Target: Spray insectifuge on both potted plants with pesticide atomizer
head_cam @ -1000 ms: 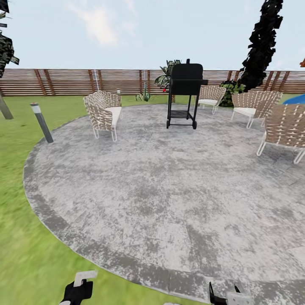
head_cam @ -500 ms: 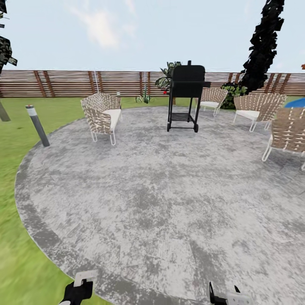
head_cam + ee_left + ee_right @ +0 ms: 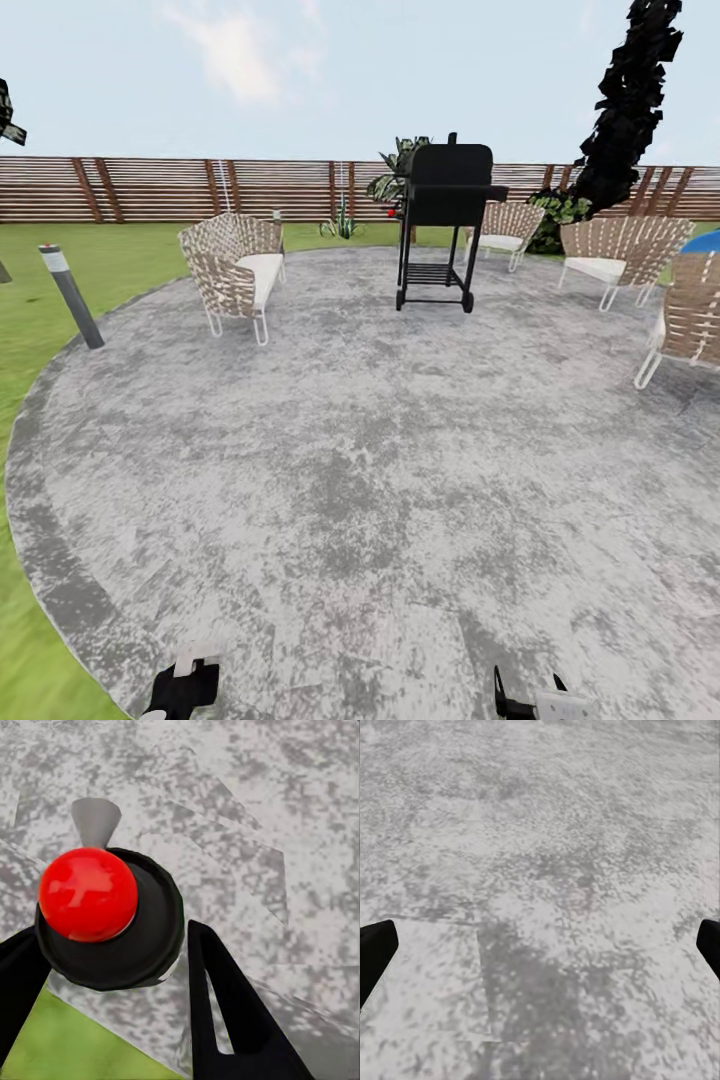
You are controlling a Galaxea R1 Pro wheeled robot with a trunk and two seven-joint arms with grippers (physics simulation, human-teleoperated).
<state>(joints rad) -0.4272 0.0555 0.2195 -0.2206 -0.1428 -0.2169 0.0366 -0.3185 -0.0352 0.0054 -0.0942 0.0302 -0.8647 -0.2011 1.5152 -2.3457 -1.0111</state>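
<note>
A: Grey paving of the round patio (image 3: 380, 470) spreads ahead, lawn (image 3: 120, 260) at its edge, the brown slatted fence (image 3: 200, 188) behind. Where is the sprayer?

B: Already in hand. The left wrist view shows the pesticide atomizer (image 3: 105, 915), dark body and red top, sitting between the left gripper (image 3: 112, 967) fingers (image 3: 225, 1012), which look closed against its sides. From the head, that gripper sits low at 7 o'clock.

A: And outward from there?

B: 1 potted plant (image 3: 342, 224), a small spiky rosette, stands at about 12 o'clock by the fence, just beyond the patio's far rim. I cannot make out the 2nd; the black grill (image 3: 445, 225) may hide it. A woven chair (image 3: 232, 270) sits at 11 o'clock, more chairs at 1 and 2 o'clock, and a grey post lamp (image 3: 68, 295) at 10 o'clock on the grass.

A: What changed in the last second?

B: The whole view shifted: the near patio edge and grass slid down and left, the lamp drifted left, the grill grew slightly. That is the camera moving, so the robot is rolling onto the paving toward the plants. Spraying has not begun; the approach is under way.

A: The right gripper (image 3: 540, 945)?

B: Spread wide, empty, with only paving beneath it.
</note>
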